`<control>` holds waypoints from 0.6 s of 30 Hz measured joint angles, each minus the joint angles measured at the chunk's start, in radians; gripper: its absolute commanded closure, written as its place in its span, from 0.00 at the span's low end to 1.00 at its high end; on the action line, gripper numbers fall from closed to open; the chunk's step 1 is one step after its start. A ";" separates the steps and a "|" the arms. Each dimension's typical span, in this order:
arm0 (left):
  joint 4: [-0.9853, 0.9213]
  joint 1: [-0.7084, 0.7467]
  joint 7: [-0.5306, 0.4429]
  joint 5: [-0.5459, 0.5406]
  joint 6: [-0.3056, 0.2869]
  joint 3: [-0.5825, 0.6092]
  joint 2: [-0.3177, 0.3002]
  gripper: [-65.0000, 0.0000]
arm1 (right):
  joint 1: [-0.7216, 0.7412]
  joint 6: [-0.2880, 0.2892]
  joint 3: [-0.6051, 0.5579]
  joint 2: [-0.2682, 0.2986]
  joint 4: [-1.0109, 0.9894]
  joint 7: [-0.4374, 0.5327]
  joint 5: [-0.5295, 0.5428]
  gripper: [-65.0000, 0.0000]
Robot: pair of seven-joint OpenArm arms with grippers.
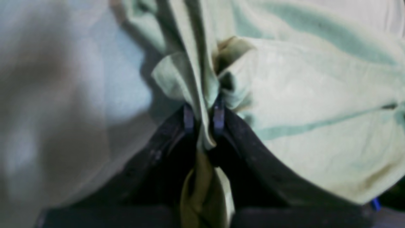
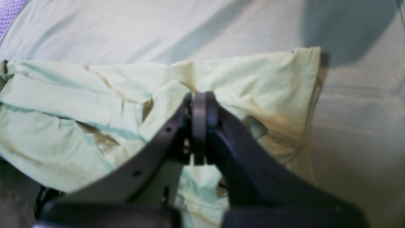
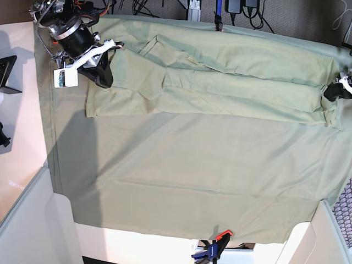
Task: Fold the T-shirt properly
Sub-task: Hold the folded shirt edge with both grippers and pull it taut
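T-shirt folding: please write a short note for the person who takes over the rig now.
Left gripper: shut on a bunched fold of the pale sage-green cotton T-shirt.
Right gripper: shut, at the shirt's other end; whether it pinches cloth is unclear.
The shirt lies as a long, creased band across the far part of the large green tablecloth.
Done: lengthwise folding.
Left: fold the band across and smooth it.
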 measured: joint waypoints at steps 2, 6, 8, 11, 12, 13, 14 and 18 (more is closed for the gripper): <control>0.038 0.001 0.008 0.011 0.000 -0.034 0.004 1.00 | 0.000 0.000 0.000 0.000 0.000 0.000 0.000 1.00; 0.060 -0.003 -0.004 0.030 0.000 -0.094 -0.020 1.00 | 0.001 0.000 0.012 0.000 0.007 0.000 0.003 1.00; 0.060 -0.005 -0.039 0.081 0.000 -0.100 -0.037 1.00 | 0.005 0.000 0.029 0.000 0.016 0.001 0.007 1.00; 0.060 -0.006 -0.066 0.132 0.000 -0.100 -0.044 1.00 | 0.014 0.000 0.066 0.000 0.023 0.004 0.041 1.00; 0.060 -0.008 -0.072 0.143 -0.001 -0.100 -0.044 1.00 | 0.018 0.000 0.079 0.000 0.023 0.004 0.043 1.00; 0.060 -0.009 -0.077 0.146 -0.001 -0.100 -0.044 1.00 | 0.023 0.000 0.091 0.000 0.023 0.004 0.054 1.00; 0.060 -0.011 -0.088 0.158 -0.002 -0.100 -0.044 1.00 | 0.023 0.000 0.102 0.000 0.023 0.005 0.066 1.00; 0.051 -0.017 -0.142 0.243 -0.003 -0.100 -0.045 1.00 | 0.023 0.000 0.132 0.000 0.023 0.004 0.068 1.00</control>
